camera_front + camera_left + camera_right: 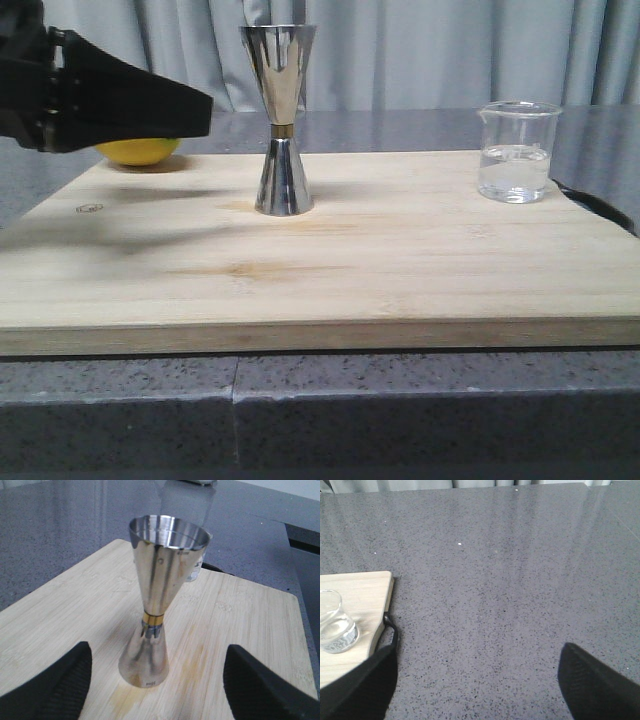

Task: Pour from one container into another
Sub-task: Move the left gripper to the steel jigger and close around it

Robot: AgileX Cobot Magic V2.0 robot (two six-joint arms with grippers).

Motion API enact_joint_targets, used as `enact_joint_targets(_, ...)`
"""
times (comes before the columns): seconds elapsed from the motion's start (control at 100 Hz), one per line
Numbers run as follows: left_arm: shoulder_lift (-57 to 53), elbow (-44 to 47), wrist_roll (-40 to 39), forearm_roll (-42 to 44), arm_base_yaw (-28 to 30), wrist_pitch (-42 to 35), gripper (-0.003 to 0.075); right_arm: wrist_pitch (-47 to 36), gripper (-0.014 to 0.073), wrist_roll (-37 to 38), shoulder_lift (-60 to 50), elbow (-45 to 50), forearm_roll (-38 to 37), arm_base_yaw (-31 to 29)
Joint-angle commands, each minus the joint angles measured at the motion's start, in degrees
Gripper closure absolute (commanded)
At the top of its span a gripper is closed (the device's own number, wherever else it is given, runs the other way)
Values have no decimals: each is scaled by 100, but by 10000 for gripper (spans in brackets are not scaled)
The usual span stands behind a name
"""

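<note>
The steel hourglass jigger [280,120] with a gold waist band stands upright in the middle of the wooden board [320,270]. The clear glass beaker [516,152], holding some clear liquid, stands at the board's far right corner. My left gripper [200,112] hangs open at the left, a short way from the jigger and level with its upper cone. In the left wrist view the jigger [160,595] stands just ahead of the open left gripper [157,650]. My right gripper [477,660] is open over the bare counter, right of the beaker [335,625], and is out of the front view.
A yellow lemon [140,150] lies at the board's far left, partly behind my left arm. A black loop [390,625] sticks out from the board's right edge. Grey speckled countertop [510,580] surrounds the board; curtains hang behind.
</note>
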Motion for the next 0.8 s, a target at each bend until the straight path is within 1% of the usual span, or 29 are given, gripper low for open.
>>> enact_joint_targets(0.0, 18, -186, 363, -680, -209, 440, 207, -448, 29, -30, 73, -211, -55, -13)
enact_joint_targets(0.42, 831, -1111, 405, -680, -869, 493, 207, -448, 29, -30, 73, -211, -55, -13)
enact_joint_targets(0.69, 1066, -1584, 405, -680, -1075, 493, 208, -438, 29, -30, 73, -211, -97, -13)
enact_joint_targets(0.73, 1066, -1606, 405, -680, -1075, 508, 213, -438, 29, -30, 73, -211, -97, -13)
enact_joint_targets(0.79, 1066, -1619, 405, -680, -1075, 522, 249, -438, 29, -30, 73, -211, -97, -13)
